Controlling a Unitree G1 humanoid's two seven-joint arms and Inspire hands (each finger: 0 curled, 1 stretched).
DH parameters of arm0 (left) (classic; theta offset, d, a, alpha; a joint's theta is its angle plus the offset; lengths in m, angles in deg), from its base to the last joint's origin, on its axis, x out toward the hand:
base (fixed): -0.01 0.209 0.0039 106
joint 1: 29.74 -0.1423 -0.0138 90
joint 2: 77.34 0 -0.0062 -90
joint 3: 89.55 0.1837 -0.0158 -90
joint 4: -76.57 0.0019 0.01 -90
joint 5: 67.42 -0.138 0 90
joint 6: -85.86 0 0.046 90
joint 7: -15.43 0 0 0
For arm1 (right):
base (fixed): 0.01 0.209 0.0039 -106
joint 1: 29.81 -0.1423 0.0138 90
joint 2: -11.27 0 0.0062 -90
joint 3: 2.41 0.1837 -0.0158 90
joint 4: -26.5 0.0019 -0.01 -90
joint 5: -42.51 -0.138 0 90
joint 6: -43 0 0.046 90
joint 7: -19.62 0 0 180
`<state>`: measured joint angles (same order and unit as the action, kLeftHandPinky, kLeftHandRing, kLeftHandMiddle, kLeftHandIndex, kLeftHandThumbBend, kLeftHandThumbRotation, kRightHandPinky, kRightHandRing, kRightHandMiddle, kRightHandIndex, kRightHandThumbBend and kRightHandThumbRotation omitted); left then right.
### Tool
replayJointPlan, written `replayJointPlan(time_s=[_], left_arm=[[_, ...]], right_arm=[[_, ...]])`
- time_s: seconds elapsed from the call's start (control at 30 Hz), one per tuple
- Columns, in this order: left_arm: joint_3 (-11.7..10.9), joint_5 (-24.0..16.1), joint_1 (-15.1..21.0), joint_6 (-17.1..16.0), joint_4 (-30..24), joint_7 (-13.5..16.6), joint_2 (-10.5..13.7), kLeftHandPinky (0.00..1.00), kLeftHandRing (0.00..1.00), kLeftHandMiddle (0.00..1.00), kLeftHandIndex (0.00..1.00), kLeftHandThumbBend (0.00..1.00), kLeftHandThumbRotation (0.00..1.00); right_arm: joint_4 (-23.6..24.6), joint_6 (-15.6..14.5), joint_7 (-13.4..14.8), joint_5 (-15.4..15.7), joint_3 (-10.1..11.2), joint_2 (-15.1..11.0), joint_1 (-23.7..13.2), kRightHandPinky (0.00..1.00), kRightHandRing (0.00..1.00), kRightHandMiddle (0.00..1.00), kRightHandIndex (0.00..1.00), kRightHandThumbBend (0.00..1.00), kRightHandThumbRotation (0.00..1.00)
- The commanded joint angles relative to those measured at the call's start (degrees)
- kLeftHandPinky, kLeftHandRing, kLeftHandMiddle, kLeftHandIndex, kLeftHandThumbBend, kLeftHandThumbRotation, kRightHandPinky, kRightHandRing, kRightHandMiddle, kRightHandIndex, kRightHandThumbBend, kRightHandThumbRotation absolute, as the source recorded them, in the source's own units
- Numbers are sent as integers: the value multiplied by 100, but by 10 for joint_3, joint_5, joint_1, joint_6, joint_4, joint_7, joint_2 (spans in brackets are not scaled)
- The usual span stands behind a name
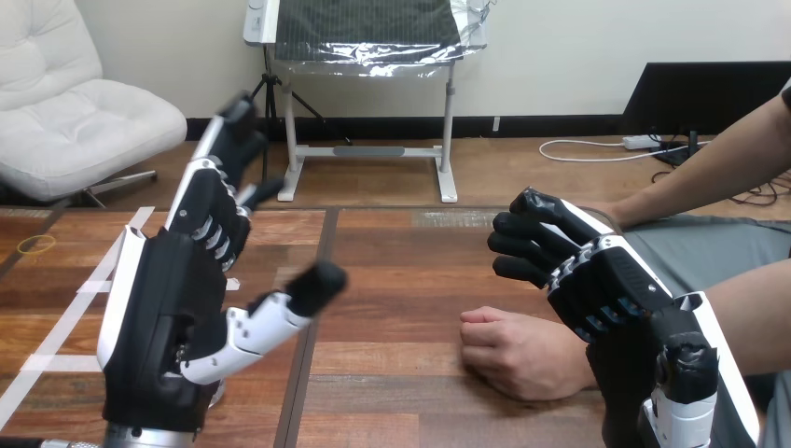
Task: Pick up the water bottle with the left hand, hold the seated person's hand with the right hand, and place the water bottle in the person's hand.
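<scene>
The wooden table [401, 271] spreads ahead. The left hand [159, 308] is raised over its left part, fingers straight, released, empty. The right hand [606, 280] is just beside the person's hand [518, 353], which rests clenched on the table; the right hand is open and holds nothing.

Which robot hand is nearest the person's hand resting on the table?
The right hand, right beside the person's hand; the left hand stands apart at left.

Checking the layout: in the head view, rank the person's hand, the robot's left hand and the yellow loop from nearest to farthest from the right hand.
1. Person's hand, a fist on the table, just beside the right hand.
2. Left hand, raised at the view's left.
3. Yellow loop, on the table at the far left.
</scene>
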<state>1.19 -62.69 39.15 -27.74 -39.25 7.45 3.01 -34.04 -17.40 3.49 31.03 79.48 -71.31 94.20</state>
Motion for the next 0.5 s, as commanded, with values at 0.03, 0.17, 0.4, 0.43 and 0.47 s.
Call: replayJointPlan(time_s=[0.03, 0.17, 0.4, 0.43, 0.47], left_arm=[[-4, -9, 19, 5, -27, 6, -3, 100, 100, 100, 100, 100, 0], [-7, -13, 18, 17, -31, 7, 3, 100, 100, 100, 100, 100, 0], [-18, -32, 19, 30, -35, 18, 6, 100, 100, 100, 100, 100, 0], [-20, -34, 20, 31, -34, 19, 6, 100, 100, 100, 100, 100, 1], [-24, -40, 23, 30, -32, 23, 6, 100, 100, 100, 100, 100, 1]], right_arm=[[13, 3, 0, -12, 3, 0, -16, 79, 81, 81, 83, 81, 100], [13, 1, 0, -12, 4, -1, -16, 79, 81, 82, 83, 81, 100], [12, 3, 2, -10, 3, 0, -17, 80, 81, 81, 83, 80, 100], [12, 3, 2, -10, 3, 1, -17, 80, 81, 81, 83, 80, 100], [12, 4, 3, -8, 3, 1, -17, 80, 81, 81, 83, 80, 100]])
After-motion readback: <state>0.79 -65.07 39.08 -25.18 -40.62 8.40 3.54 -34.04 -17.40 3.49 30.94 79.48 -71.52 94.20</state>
